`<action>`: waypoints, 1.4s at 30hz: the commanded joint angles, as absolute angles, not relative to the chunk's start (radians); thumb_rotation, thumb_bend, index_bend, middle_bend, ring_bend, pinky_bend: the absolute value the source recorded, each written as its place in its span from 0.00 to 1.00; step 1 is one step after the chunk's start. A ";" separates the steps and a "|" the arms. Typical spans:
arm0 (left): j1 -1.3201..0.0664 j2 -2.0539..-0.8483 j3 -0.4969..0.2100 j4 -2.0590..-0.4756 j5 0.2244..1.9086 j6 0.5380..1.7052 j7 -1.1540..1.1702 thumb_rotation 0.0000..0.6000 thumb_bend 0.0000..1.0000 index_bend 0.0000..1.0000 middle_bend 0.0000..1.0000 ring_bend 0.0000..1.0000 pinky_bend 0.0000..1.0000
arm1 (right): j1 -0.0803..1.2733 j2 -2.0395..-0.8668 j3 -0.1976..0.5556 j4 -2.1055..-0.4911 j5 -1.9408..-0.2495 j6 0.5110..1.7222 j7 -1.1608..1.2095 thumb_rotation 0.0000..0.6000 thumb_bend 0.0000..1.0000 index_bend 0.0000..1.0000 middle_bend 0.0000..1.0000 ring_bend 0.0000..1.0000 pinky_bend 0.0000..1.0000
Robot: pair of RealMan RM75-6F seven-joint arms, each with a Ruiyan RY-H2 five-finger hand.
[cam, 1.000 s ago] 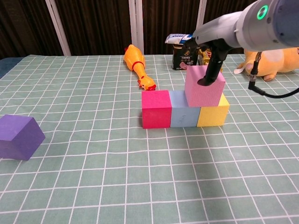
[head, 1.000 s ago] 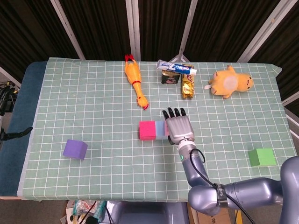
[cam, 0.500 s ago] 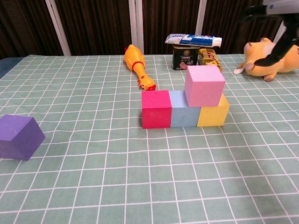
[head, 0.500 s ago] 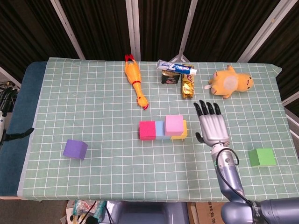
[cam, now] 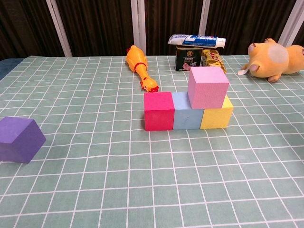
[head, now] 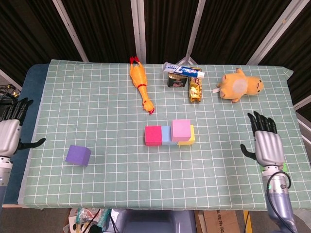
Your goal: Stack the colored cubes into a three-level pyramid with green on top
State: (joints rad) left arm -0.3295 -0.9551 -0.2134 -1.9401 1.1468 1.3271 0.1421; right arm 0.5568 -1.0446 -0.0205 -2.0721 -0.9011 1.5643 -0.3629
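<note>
Cubes mid-worktop: red cube (cam: 159,111), light-blue cube (cam: 186,111) and yellow cube (cam: 217,114) sit touching in one row, red at left, yellow at right. Pink cube (cam: 207,87) rests on top, straddling blue/yellow seam, sitting more over yellow — only 2nd-level block so far. Head view shows same stack, pink (head: 181,128) over the right part of the row.

Purple cube (head: 78,155) sits alone, well apart to the left of the row, near the worktop's front-left. Green cube only partly visible in head view — at the worktop's right side, mostly hidden under the right wrist.

Right hand (head: 265,143) is at the worktop's right edge, well clear of the stack, fingers (head: 260,122) spread and extended, holding nothing. Left hand (head: 9,132) is off the left edge of the worktop (head: 97,111), fingers apart, empty too. Neither hand shows in chest view.

Back of worktop: rubber chicken (head: 140,89), can (cam: 185,57) w/ toothpaste tube (cam: 196,40) lying across its top, snack pack (head: 195,90) just beside the can, yellow plush toy (head: 239,85) further right.
</note>
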 commanded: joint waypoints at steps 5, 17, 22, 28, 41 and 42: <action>-0.345 -1.010 -0.187 -1.918 1.154 1.306 0.188 1.00 0.09 0.00 0.01 0.00 0.05 | 0.450 -1.044 -0.044 -1.941 -0.985 1.542 -0.240 1.00 0.32 0.00 0.00 0.00 0.00; -0.455 -1.033 -0.072 -1.882 1.189 1.056 0.377 1.00 0.09 0.00 0.18 0.03 0.09 | 0.409 -1.041 0.033 -1.901 -1.005 1.472 -0.165 1.00 0.32 0.00 0.00 0.00 0.00; -0.469 -1.040 -0.051 -1.874 1.195 1.032 0.409 1.00 0.09 0.00 0.21 0.03 0.09 | 0.392 -1.039 0.056 -1.896 -1.014 1.460 -0.151 1.00 0.32 0.00 0.00 0.00 0.00; -0.491 -1.039 -0.026 -1.845 1.228 0.996 0.439 1.00 0.09 0.00 0.20 0.03 0.09 | 0.374 -1.037 0.081 -1.893 -1.022 1.445 -0.138 1.00 0.32 0.00 0.00 0.00 0.00; -0.520 -1.103 0.007 -1.745 1.288 0.942 0.421 1.00 0.09 0.00 0.18 0.03 0.09 | 0.346 -1.040 0.121 -1.894 -1.040 1.421 -0.137 1.00 0.32 0.00 0.00 0.00 0.00; -0.523 -1.110 0.008 -1.740 1.290 0.937 0.420 1.00 0.09 0.00 0.18 0.03 0.09 | 0.344 -1.041 0.124 -1.894 -1.042 1.421 -0.138 1.00 0.32 0.00 0.00 0.00 0.00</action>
State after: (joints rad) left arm -0.5198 -1.1050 0.0059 -1.7435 1.2874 0.9416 0.4221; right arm 0.3447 -1.0403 0.1232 -1.8938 -1.0412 1.4210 -0.1372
